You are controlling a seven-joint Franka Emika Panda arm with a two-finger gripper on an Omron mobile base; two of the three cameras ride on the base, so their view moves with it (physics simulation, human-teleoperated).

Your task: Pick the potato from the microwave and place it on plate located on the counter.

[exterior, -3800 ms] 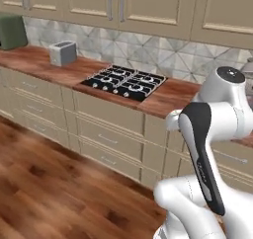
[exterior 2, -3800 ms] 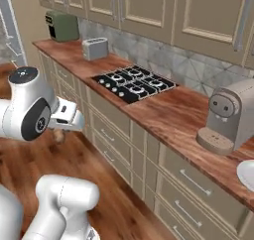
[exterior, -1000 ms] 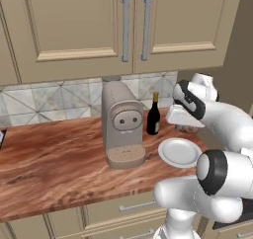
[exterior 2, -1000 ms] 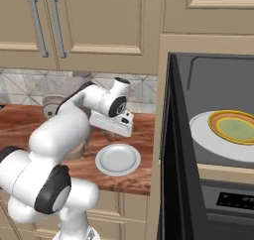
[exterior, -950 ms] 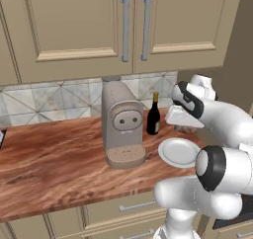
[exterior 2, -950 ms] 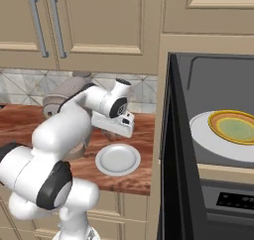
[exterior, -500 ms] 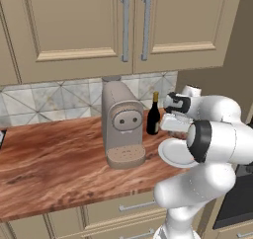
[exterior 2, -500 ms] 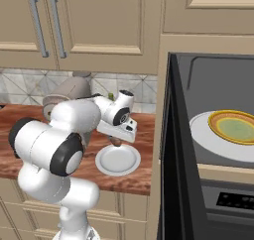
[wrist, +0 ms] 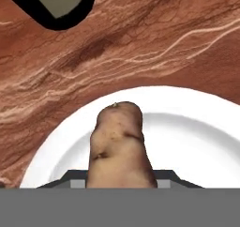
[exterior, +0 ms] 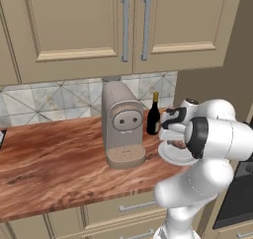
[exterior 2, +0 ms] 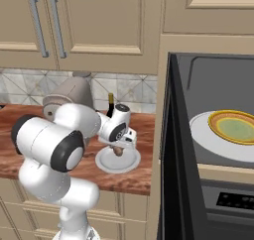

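Observation:
The brown lumpy potato (wrist: 121,146) lies roughly level in my gripper (wrist: 121,180), which is shut on it just over the middle of the white plate (wrist: 192,127). In the right base view the gripper (exterior 2: 118,146) points down with the potato (exterior 2: 118,151) under it, at or barely above the plate (exterior 2: 106,163) on the wood-grain counter (exterior 2: 20,135). From the left base view the gripper (exterior: 176,142) sits over the plate (exterior: 170,157). The microwave (exterior 2: 213,110) stands open at the right, its black door (exterior 2: 171,150) swung out.
A beige coffee machine (exterior: 121,124) stands left of the plate, and a dark wine bottle (exterior: 153,115) is right behind it, its base (wrist: 56,1) close to the hand. Inside the microwave a yellow-rimmed dish (exterior 2: 235,126) rests on the white turntable (exterior 2: 208,140).
The base drove from the stove to this counter earlier. In the last second the hand has swung in from beside the bottle and come down over the plate with the potato.

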